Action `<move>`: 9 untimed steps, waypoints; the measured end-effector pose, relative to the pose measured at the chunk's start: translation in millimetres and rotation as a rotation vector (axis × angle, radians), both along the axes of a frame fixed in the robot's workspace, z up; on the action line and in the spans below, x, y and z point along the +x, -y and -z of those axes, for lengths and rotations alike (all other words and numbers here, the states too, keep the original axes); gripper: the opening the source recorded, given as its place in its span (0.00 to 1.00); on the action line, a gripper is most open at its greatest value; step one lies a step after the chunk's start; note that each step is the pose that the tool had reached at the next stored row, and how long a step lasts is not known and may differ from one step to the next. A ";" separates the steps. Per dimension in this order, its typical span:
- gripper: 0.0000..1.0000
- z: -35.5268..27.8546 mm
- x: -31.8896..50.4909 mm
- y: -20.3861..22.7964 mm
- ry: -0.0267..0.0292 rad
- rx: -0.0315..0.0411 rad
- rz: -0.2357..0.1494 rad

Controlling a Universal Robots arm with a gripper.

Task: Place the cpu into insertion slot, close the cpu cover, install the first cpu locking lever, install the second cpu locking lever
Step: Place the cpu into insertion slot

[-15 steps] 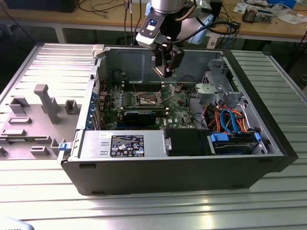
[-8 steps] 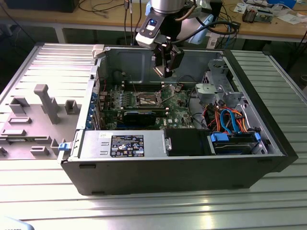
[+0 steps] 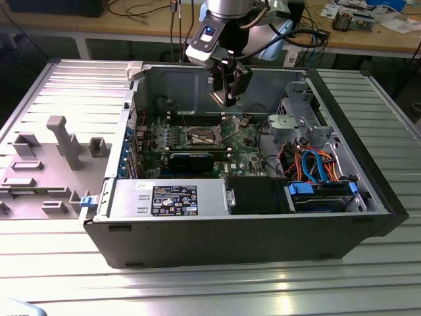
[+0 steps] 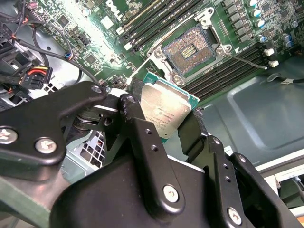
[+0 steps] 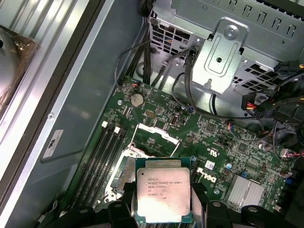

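Observation:
My gripper (image 3: 227, 99) hangs inside the open computer case, above the green motherboard (image 3: 243, 148). It is shut on the cpu (image 4: 167, 108), a flat square chip with a silver-grey top, held by its edges between the two black fingers (image 4: 134, 114). In the first wrist view the cpu (image 5: 164, 194) sits just over the insertion slot (image 5: 124, 170) and hides part of it. The second wrist view shows the insertion slot (image 4: 189, 49) bare, with its contact field exposed. The cpu cover (image 5: 153, 134) stands raised at the slot's edge. A thin locking lever (image 4: 243, 59) sticks out beside the slot.
Memory slots (image 4: 223, 76) run beside the socket. A metal drive cage (image 5: 223, 52) and cable bundles (image 3: 309, 164) fill the case's side toward the exterior view's right. A black ribbed card (image 3: 192, 158) and the power supply (image 3: 172, 197) lie nearer the front wall. Grey fixtures (image 3: 62, 141) stand outside the case.

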State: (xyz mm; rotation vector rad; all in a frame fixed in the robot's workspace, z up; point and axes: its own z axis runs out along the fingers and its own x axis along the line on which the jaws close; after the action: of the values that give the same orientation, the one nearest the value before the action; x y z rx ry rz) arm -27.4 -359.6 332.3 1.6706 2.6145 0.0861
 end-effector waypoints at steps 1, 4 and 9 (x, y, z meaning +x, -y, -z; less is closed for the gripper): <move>0.55 0.0 0.0 0.0 0.0000 0.0000 0.001; 0.55 0.0 0.0 0.0 0.0000 0.0000 0.004; 0.55 0.0 0.0 0.0 0.0000 0.0000 0.009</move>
State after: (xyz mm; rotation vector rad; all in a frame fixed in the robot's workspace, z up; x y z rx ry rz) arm -27.4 -359.6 332.3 1.6818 2.6070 0.0859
